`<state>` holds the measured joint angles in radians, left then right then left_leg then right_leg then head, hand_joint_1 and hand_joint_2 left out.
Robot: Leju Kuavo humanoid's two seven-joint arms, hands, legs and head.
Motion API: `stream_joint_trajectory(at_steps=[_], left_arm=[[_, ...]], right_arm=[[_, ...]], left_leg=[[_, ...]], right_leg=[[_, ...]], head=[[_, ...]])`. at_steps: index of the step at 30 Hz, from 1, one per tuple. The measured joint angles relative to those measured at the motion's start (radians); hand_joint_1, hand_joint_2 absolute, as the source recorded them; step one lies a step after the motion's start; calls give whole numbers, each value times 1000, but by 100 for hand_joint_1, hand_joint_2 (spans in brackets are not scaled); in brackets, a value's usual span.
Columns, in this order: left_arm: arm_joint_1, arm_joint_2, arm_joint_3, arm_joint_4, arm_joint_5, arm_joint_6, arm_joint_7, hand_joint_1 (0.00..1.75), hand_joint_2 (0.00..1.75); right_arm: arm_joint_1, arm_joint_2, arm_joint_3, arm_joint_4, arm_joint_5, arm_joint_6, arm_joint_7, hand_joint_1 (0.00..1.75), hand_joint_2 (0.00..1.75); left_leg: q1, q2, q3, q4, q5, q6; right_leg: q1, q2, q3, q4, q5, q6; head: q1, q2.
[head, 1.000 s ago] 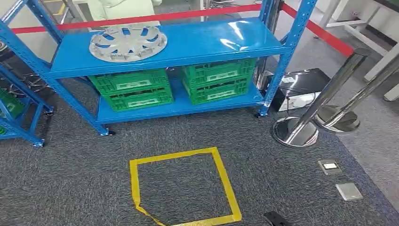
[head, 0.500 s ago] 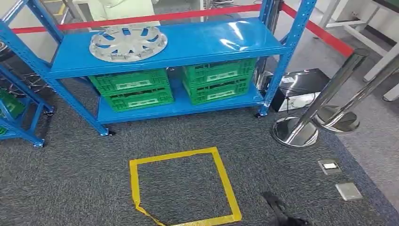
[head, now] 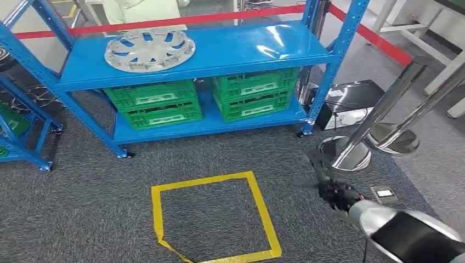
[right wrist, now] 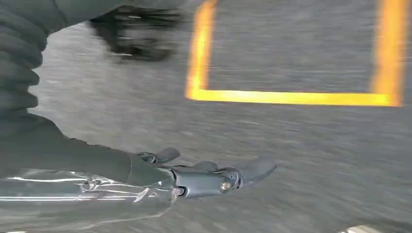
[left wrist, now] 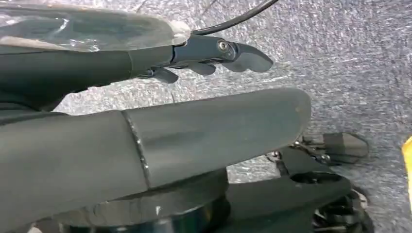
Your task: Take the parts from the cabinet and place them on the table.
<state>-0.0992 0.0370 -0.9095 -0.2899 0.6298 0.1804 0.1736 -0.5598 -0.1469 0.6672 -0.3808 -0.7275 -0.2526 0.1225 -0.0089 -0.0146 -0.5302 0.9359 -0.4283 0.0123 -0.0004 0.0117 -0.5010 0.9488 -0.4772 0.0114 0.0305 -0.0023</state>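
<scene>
Silver wheel cover (head: 149, 50) lies flat on the top shelf of the blue rack (head: 230, 55), toward its left end, untouched. Under it, 2 stacks of green crates (head: 153, 104) sit side by side on the lower shelf. Right hand (head: 335, 190) is raised over the grey carpet, right of the yellow tape square (head: 213, 216) and just in front of the chrome stanchion bases (head: 345, 154); dark fingers extended and apart, nothing held. Right wrist view is motion-blurred, fingers (right wrist: 209, 177) stretched out over carpet, empty. Left hand (left wrist: 214, 53) hangs over the carpet, fingers straight, holding nothing. Red barrier belt (head: 164, 22) runs behind the rack.
</scene>
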Motion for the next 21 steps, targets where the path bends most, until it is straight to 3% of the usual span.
stream_joint_trajectory(at_steps=[4, 15, 21], left_arm=[[-1, 2, -18, 3, 25, 8, 3, 0, 0], [-31, 12, -149, 25, 121, 51, 21, 0, 0], [-24, 16, -222, 42, 169, 77, 49, 0, 0]], right_arm=[[-73, -8, 7, -36, 8, -27, 11, 0, 175], [-384, -60, 30, -206, 54, -123, 45, 0, 175], [-501, -79, 39, -290, 98, -177, 78, 0, 175]], left_leg=[[0, -2, -1, 0, 1, 0], [0, 0, -1, 1, 2, -1], [0, 0, -2, 1, 2, -1]], right_leg=[[0, -2, 1, 0, 0, 0], [0, 0, -1, 0, 3, 0], [0, 1, -1, 0, 3, 0]], head=[[1, 0], [0, 0], [0, 0]])
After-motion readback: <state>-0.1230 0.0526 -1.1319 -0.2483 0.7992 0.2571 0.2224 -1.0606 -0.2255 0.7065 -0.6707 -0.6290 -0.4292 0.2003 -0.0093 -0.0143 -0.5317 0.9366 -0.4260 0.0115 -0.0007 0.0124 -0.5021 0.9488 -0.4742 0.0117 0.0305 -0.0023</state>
